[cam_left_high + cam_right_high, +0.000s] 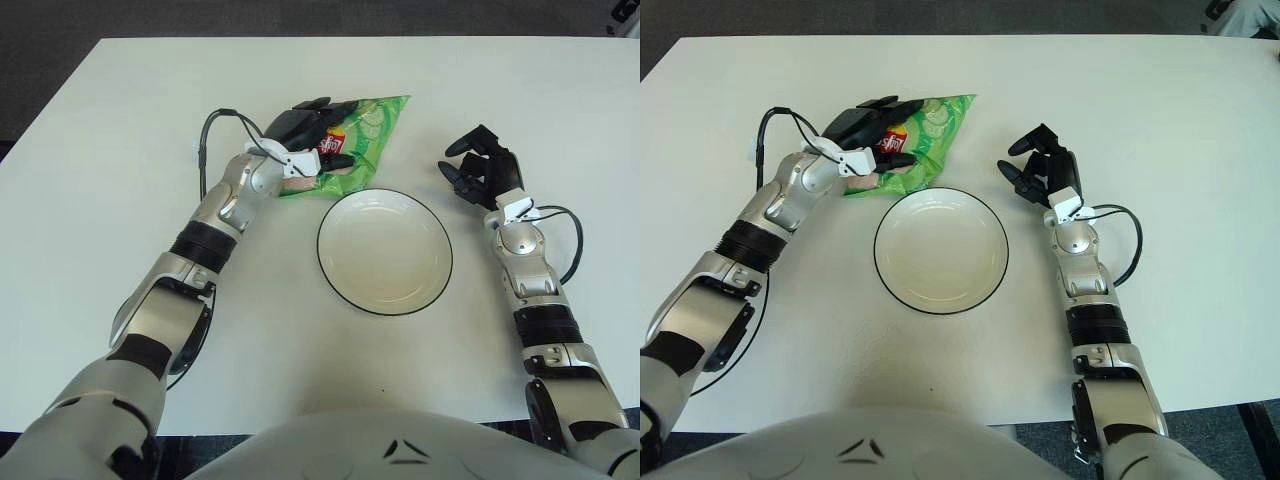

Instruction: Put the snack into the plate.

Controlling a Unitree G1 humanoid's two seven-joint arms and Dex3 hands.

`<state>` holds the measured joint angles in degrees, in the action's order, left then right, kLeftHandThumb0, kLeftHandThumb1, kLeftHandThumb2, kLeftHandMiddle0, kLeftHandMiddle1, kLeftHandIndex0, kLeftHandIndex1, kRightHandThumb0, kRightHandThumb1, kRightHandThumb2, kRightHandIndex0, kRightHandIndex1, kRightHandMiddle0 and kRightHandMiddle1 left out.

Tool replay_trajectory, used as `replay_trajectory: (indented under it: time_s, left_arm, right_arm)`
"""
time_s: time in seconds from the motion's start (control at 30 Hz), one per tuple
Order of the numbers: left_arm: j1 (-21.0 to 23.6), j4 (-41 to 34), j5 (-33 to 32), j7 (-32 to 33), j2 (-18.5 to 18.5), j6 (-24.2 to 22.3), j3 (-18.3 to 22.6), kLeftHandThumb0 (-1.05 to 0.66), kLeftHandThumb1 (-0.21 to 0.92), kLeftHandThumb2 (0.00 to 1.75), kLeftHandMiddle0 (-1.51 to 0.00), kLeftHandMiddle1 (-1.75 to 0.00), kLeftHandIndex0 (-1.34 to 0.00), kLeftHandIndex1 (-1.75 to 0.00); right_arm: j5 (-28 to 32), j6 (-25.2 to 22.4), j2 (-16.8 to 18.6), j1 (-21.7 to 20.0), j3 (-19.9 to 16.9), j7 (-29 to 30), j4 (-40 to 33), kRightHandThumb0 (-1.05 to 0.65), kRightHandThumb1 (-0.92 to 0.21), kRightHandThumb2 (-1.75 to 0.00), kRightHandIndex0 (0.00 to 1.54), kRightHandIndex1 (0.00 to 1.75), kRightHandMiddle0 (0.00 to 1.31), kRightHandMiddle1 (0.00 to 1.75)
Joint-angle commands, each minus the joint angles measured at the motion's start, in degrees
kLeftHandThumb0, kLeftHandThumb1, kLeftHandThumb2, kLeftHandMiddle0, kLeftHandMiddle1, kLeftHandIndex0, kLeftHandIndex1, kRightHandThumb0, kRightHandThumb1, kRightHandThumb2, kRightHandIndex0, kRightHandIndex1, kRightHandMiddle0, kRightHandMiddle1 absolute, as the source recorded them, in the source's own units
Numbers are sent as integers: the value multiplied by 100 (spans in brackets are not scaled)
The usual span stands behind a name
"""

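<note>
Reaching across a white bench (120,120), the robot's left hand (305,135) has its dark fingers spread over a green snack bag (365,135) with a red label. The bag lies at the far left edge of a white plate with a dark rim (322,262), just beside it and outside it; whether bag and rim touch cannot be told. The plate sits at the middle of the bench, holding nothing. To the right of the plate, a little apart, the right hand (482,165) shows with fingers curled in, holding nothing.
</note>
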<state>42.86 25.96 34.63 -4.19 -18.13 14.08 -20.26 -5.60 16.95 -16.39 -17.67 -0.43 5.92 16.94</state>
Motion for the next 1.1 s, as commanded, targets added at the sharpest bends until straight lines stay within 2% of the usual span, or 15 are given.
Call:
replay_trajectory:
  time_s: [0.0,0.03,0.07,0.1,0.13,0.23,0.27,0.33,0.37,0.43,0.53,0.67,0.83,1.07]
  left_arm:
    - [27,507,182,236,34,46,-141,-13,78,31,-47,-11,-66,-20]
    - [46,569,209,308,39,67,-152,-10,77,32,-40,-34,-59,-38]
    - [72,643,244,397,53,61,-164,-8,77,32,-35,-51,-55,-49]
    - [91,694,265,455,63,57,-173,-6,76,34,-27,-77,-49,-67]
    - [109,741,284,504,74,36,-184,-4,74,37,-21,-94,-44,-80]
    - [151,834,313,596,87,-10,-217,-2,70,46,-12,-130,-35,-107]
    - [164,864,321,620,89,-23,-229,-1,69,49,-11,-134,-34,-111]
    - [187,917,330,661,92,-27,-245,19,83,44,-22,-151,-27,-135]
    - [213,986,332,696,101,-18,-254,22,85,43,-24,-154,-25,-140]
    - [257,1114,330,765,115,9,-266,30,85,50,-26,-163,-20,-161]
    - [307,1293,331,901,132,63,-276,35,72,75,-32,-171,-28,-170]
    - [402,1621,363,1211,131,227,-289,38,62,91,-38,-174,-36,-173]
    - [579,2378,106,1593,206,735,-137,41,50,108,-46,-174,-50,-174]
    - [741,2901,43,1919,226,1061,-162,42,46,113,-49,-175,-59,-175]
  right_arm:
    - [-124,-225,386,1176,223,-27,655,-36,-92,-30,81,175,44,151]
    - [-123,-225,385,1176,224,-26,656,-36,-92,-30,81,175,44,151]
    - [-123,-225,384,1176,225,-24,655,-36,-92,-30,81,175,44,151]
    - [-122,-225,383,1176,225,-24,654,-36,-92,-30,81,175,44,151]
    - [-123,-226,382,1177,226,-23,651,-36,-92,-30,81,175,44,151]
    - [-125,-228,379,1181,226,-20,641,-36,-92,-30,81,175,44,150]
    - [-127,-230,378,1182,226,-18,636,-36,-92,-30,81,175,44,150]
    - [-130,-234,378,1184,227,-15,629,-36,-92,-30,81,175,44,150]
    - [-132,-239,377,1185,227,-12,625,-36,-92,-30,81,175,44,150]
    - [-134,-244,378,1186,227,-6,621,-36,-92,-30,81,175,44,150]
    - [-136,-244,378,1186,226,1,625,-36,-92,-30,81,175,45,150]
    - [-132,-244,380,1175,226,6,633,-36,-92,-29,81,175,45,150]
    - [-124,-235,380,1173,223,5,641,-36,-92,-29,81,175,45,150]
    - [-126,-243,379,1167,222,12,644,-36,-92,-29,81,175,45,150]
